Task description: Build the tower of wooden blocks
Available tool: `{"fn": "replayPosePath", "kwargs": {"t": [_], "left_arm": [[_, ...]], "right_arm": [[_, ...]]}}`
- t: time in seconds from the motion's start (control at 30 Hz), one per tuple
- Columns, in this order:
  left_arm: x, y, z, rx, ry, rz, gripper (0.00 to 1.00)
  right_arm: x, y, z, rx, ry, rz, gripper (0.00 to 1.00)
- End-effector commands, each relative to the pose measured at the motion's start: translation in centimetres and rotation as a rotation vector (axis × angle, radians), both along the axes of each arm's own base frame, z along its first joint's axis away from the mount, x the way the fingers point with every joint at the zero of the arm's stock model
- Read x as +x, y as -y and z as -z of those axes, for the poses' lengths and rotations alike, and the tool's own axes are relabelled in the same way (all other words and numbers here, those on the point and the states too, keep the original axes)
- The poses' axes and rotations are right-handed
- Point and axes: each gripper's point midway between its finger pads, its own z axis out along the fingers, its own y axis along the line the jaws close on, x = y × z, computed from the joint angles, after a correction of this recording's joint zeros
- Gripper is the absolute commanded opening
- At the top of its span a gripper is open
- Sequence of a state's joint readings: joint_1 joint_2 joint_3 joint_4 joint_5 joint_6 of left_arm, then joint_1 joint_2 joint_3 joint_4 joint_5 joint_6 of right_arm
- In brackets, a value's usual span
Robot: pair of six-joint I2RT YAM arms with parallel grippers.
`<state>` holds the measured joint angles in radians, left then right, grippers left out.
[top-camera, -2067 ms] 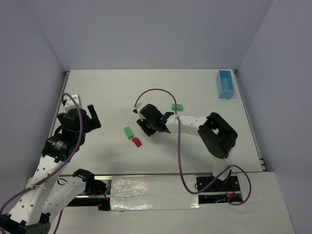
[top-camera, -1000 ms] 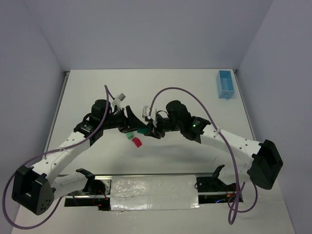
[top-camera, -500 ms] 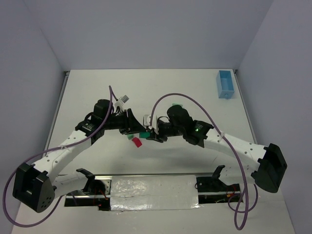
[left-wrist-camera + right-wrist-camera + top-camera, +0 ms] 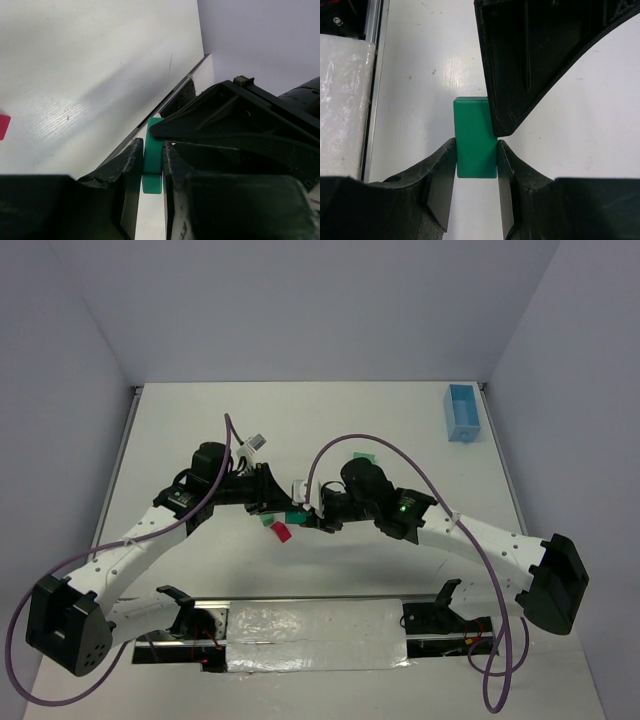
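A dark green block [image 4: 297, 516] hangs well above the table at its middle, and both grippers hold it. My right gripper [image 4: 476, 145] is shut on the green block [image 4: 472, 130] across its narrow sides. My left gripper [image 4: 152, 147] pinches the same green block [image 4: 152, 172] from the other direction, and one of its fingers [image 4: 520, 75] lies over the block's corner. In the top view the left gripper [image 4: 272, 502] and right gripper [image 4: 305, 517] meet nose to nose. A red wedge [image 4: 281, 531] lies on the table below them. A lighter green block [image 4: 264, 521] peeks out beside it.
A light blue tray [image 4: 462, 412] stands at the far right corner. Another green block [image 4: 364, 456] shows partly behind the right arm. Both arms' purple cables arch over the middle of the table. Grey walls close in the left, far and right sides.
Two seconds ago the arms stood apart. They have since come together at the middle. Over the last second my left jaws have closed onto the green block that the right gripper holds.
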<state>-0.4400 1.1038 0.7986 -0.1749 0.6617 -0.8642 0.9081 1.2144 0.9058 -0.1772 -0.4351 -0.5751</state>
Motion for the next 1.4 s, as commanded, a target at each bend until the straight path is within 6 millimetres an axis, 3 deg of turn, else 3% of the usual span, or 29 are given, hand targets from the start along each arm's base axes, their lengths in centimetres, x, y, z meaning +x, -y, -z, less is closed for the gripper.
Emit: {"fn": "replayPosePath", "kwargs": {"t": [0.0,0.03,0.13,0.17,0.2,0.23,0.37,0.5,0.63,0.7,0.97,1.23,1.37], "left_arm": [[-0.4,-0.1,-1.3,-0.005,0.052,0.032,0.30],[-0.5,-0.2,-1.2,0.003,0.046,0.030,0.48],[-0.4,-0.3,-1.1,0.014,0.054,0.031,0.56],[-0.4,-0.3,-0.9,0.016,0.050,0.029,0.55],[-0.3,-0.3,-0.9,0.016,0.052,0.031,0.43],[-0.3,-0.3,-0.9,0.017,0.046,0.029,0.39],[-0.1,-0.2,-1.2,0.013,0.056,0.025,0.28],[0.3,-0.1,-1.4,0.014,0.060,0.020,0.65],[0.7,0.0,-1.9,0.014,0.070,0.022,0.68],[0.8,0.1,-2.1,0.013,0.074,0.022,0.58],[1.1,0.3,-2.4,-0.004,0.077,0.021,0.42],[0.6,0.3,-1.8,-0.010,0.070,0.032,0.41],[0.5,0.3,-1.8,-0.015,0.070,0.038,0.22]], "right_arm": [[1.5,0.3,-2.2,0.044,0.090,0.061,0.00],[1.5,0.4,-2.2,0.041,0.092,0.065,0.00],[1.6,0.5,-2.4,0.047,0.098,0.071,0.00],[1.6,0.5,-2.3,0.046,0.099,0.074,0.00],[1.7,0.6,-2.4,0.049,0.103,0.077,0.00],[1.7,0.6,-2.3,0.045,0.104,0.079,0.00],[1.3,0.5,-2.3,0.048,0.098,0.056,0.00],[1.0,0.4,-2.2,0.043,0.090,0.039,0.00],[0.7,0.4,-2.2,0.045,0.092,0.031,0.00],[0.7,0.5,-2.3,0.048,0.094,0.031,0.00],[0.5,0.2,-2.0,0.046,0.085,0.015,0.00],[1.3,0.3,-2.2,0.050,0.102,0.056,0.00],[1.3,0.2,-2.1,0.050,0.096,0.053,0.00]]}}
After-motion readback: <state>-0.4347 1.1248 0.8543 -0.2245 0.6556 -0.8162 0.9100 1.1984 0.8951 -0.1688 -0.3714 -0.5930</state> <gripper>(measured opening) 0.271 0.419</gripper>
